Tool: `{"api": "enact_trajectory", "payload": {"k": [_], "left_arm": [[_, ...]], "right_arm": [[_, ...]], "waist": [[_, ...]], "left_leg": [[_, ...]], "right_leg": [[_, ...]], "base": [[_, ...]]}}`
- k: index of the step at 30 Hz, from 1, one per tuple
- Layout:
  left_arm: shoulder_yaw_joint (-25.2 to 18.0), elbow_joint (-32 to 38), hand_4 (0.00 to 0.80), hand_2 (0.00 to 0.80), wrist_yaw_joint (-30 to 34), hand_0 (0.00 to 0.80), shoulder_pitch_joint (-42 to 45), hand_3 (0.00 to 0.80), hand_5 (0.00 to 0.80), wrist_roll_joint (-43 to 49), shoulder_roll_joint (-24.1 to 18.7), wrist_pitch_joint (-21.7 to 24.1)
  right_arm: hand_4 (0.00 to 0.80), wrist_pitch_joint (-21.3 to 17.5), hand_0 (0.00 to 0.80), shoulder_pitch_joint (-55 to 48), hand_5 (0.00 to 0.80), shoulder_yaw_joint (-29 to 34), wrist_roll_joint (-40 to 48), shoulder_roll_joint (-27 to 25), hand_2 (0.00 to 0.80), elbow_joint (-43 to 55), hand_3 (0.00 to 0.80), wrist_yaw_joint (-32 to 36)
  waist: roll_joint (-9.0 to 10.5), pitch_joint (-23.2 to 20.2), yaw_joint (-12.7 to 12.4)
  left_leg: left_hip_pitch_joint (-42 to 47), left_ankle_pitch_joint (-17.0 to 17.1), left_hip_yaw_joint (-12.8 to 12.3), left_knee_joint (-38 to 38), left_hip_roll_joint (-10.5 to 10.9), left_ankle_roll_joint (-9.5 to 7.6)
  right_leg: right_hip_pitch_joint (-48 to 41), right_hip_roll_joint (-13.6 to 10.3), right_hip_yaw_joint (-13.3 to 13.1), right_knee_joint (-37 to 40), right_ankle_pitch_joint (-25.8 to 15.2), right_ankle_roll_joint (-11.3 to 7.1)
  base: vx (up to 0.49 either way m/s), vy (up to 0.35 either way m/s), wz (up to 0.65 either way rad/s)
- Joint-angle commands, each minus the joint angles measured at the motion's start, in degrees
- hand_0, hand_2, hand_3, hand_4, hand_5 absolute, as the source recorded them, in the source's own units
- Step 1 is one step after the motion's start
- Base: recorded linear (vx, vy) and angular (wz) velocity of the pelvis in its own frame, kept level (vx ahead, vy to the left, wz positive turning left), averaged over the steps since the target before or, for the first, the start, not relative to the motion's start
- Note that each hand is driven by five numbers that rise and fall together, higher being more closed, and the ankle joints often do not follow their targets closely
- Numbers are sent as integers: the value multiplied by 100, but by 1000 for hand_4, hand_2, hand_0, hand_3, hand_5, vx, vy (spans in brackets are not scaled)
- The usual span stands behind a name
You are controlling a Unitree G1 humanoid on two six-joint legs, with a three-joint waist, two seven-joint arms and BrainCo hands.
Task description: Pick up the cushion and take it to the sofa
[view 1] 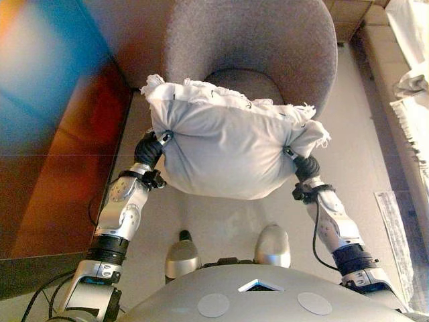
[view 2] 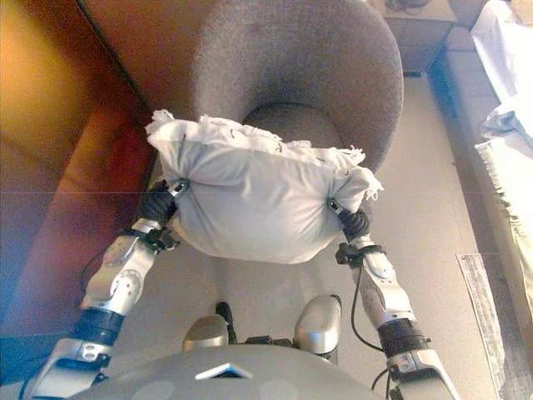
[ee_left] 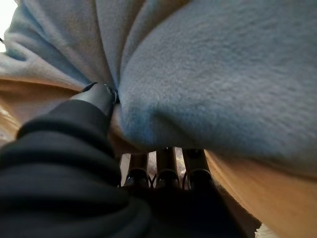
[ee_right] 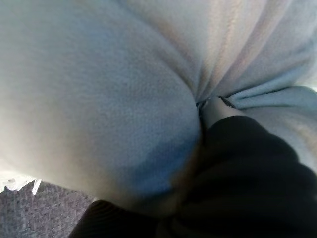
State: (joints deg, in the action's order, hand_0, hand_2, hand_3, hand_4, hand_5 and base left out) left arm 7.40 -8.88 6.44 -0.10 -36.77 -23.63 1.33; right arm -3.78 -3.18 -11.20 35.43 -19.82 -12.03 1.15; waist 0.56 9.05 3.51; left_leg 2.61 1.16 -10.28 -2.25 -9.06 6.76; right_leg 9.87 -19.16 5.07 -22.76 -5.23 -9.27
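A white cushion point(view 1: 224, 151) with a frayed fringe along its far edge hangs in the air between my two hands, in front of a grey armchair point(view 1: 268, 40). My left hand point(view 1: 153, 146) grips the cushion's left side. In the left wrist view its thumb point(ee_left: 99, 96) digs into the cloth and its fingers point(ee_left: 166, 168) lie under the bulge. My right hand point(view 1: 305, 164) grips the right side. In the right wrist view its thumb point(ee_right: 218, 106) is pressed into a pucker of the cushion point(ee_right: 99, 99), and its fingers are hidden.
A brown, glossy, flat panel point(view 1: 60, 188) fills the left side. White bedding or cloth point(view 1: 412, 87) lies along the right edge. A wooden cabinet point(view 2: 416, 25) stands at the back right. Beige floor point(view 1: 362, 154) runs between the armchair and the bedding.
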Motion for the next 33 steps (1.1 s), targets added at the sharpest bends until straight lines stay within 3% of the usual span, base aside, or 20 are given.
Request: {"api": "enact_trajectory", "payload": {"k": [1,3,6,7,9,12,14,16,18,20,23,25,29,31,33], "left_arm": [[-160,486,800,800,328,800,-289,800,800,55,88,243],[-147,485,800,800,271,800,-296,800,800,73,110,260],[-196,522,800,800,393,800,-207,800,800,57,112,335],[-218,534,800,800,480,800,-136,800,800,60,111,382],[-267,515,800,800,625,800,-56,800,800,112,188,433],[-333,517,800,800,549,800,111,800,800,153,332,422],[-398,622,800,800,376,800,198,800,800,104,344,404],[-472,697,800,800,270,800,198,800,800,-32,361,430],[-506,689,800,800,155,800,163,800,800,-52,412,460],[-460,648,800,800,113,800,84,800,800,-41,447,432],[-399,644,800,800,106,800,78,800,800,37,445,471],[-405,593,800,800,121,800,74,800,800,-52,403,521],[-508,506,800,800,219,800,38,800,800,-14,427,550],[-533,425,800,800,243,800,4,800,800,-20,448,555],[-518,259,800,800,334,800,-75,800,800,-97,455,555]], "right_arm": [[800,-494,800,479,800,163,290,301,800,502,800,276],[800,-437,800,494,800,178,406,317,800,504,800,315],[800,-489,800,509,800,219,460,272,800,458,800,421],[800,-538,800,495,800,230,466,270,800,429,800,474],[800,-580,800,437,800,287,475,291,800,409,800,569],[800,-374,800,324,800,304,495,337,800,582,800,602],[800,-234,800,235,800,222,456,277,800,847,800,608],[800,-286,800,235,800,159,381,190,800,939,800,689],[800,-434,800,294,800,79,322,106,800,884,800,706],[800,-569,800,380,800,34,312,75,800,766,800,598],[800,-655,800,503,800,50,385,81,800,627,800,531],[800,-628,800,558,800,68,344,118,800,583,800,501],[800,-637,800,551,800,66,321,188,800,535,800,353],[800,-592,800,528,800,80,370,226,800,520,800,324],[800,-548,800,466,800,128,332,277,800,509,800,263]], "waist": [[240,-302,129],[318,-294,244],[411,-288,417],[407,-302,473],[399,-377,550],[334,-566,664],[211,-687,732],[224,-758,728],[326,-783,662],[424,-775,559],[387,-647,341],[303,-535,228],[128,-349,-5],[134,-366,-10],[72,-420,91]], "left_leg": [[212,-927,10,-540,567,-426],[312,-1128,50,-587,643,-449],[635,-1431,116,-608,738,-519],[814,-1538,157,-583,722,-548],[968,-1565,223,-557,673,-606],[1145,-1131,227,-783,302,-384],[1140,-316,238,-1198,-68,-65],[928,313,206,-2205,-208,142],[454,537,119,-3252,-215,184],[-48,435,13,-3758,-329,76],[-593,269,-61,-3212,-332,-163],[-822,329,-63,-2637,-285,-215],[-1238,548,31,-1474,-308,-82],[-1175,267,-9,-1230,-236,-106],[-909,2,-252,-910,-193,-144]], "right_leg": [[223,181,-173,974,-821,-296],[286,368,-144,1630,-801,-325],[552,617,13,2542,-1080,-375],[705,739,87,2645,-1147,-358],[665,886,-42,2582,-1085,-301],[628,1018,-244,1990,-854,-159],[517,1255,-337,1772,-576,52],[295,1397,-259,1743,-360,342],[32,1448,-219,1730,-185,585],[-212,1449,-115,1701,-15,722],[-543,1508,-72,1592,344,745],[-682,1542,-104,1550,530,703],[-978,1532,-197,1507,842,530],[-1015,1357,-176,1504,854,410],[-981,1193,-78,1424,849,289]], "base": [[376,-71,-5],[426,-42,19],[477,-20,58],[467,-38,25],[432,-80,13],[415,-143,-9],[339,-176,56],[310,-255,27],[321,-271,-15],[285,-154,-13],[225,63,-11],[200,156,-17],[175,156,-29],[115,135,-42],[137,177,-59]]}}
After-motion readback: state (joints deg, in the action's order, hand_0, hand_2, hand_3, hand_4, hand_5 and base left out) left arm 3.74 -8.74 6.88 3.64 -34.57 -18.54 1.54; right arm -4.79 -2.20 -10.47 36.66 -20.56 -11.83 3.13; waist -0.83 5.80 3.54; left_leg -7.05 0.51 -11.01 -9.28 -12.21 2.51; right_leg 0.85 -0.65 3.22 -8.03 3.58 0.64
